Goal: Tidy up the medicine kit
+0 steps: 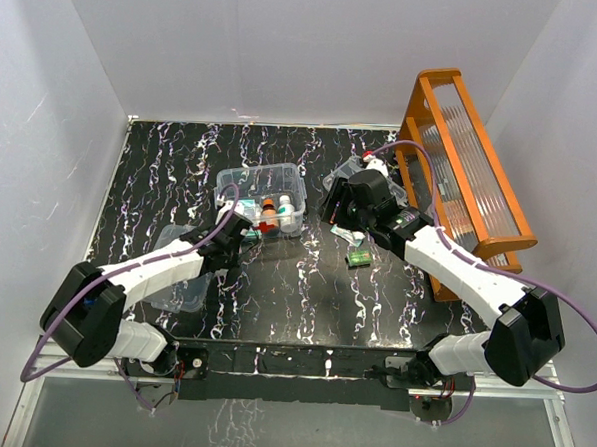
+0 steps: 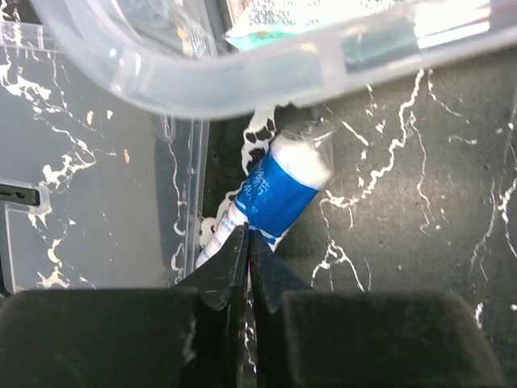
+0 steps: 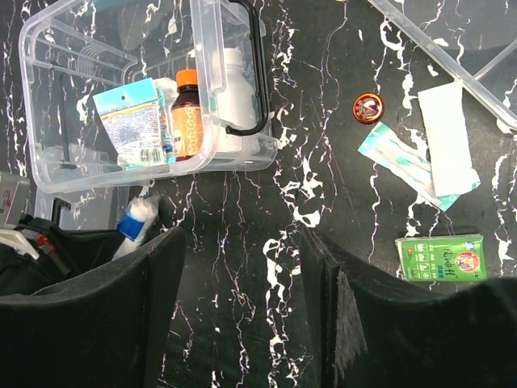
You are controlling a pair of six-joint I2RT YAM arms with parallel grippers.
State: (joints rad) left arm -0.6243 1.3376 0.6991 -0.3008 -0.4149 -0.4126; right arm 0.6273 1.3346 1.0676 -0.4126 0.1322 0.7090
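A small roll-shaped packet [image 2: 283,190], blue-banded with white cotton showing at its top through clear wrap, lies on the black marbled table just outside the clear medicine box [image 1: 231,180]. That box sits in the upper middle of the overhead view. In my left wrist view the packet is at centre frame. Its long axis slants from lower left to upper right, with the upper end close under the box's curved rim and the lower, thinner end at my fingertips. My left gripper [image 2: 246,242] is pressed together at that lower end, the two tips meeting in a point. I cannot tell whether they pinch the edge of the wrap or only touch it. This arm is the nearer one by far, so lifting the packet up and over the rim looks like its job. The box already holds an orange-capped brown bottle [image 3: 187,113] and a few packets. Left of the roll lies a clear plastic panel [image 2: 81,162]. My right gripper [image 3: 242,250] hangs with its jaws apart and nothing between them. It is right of the box, above a round red tin [image 3: 367,107], a white pad [image 3: 446,137] and a green sachet [image 3: 440,257].
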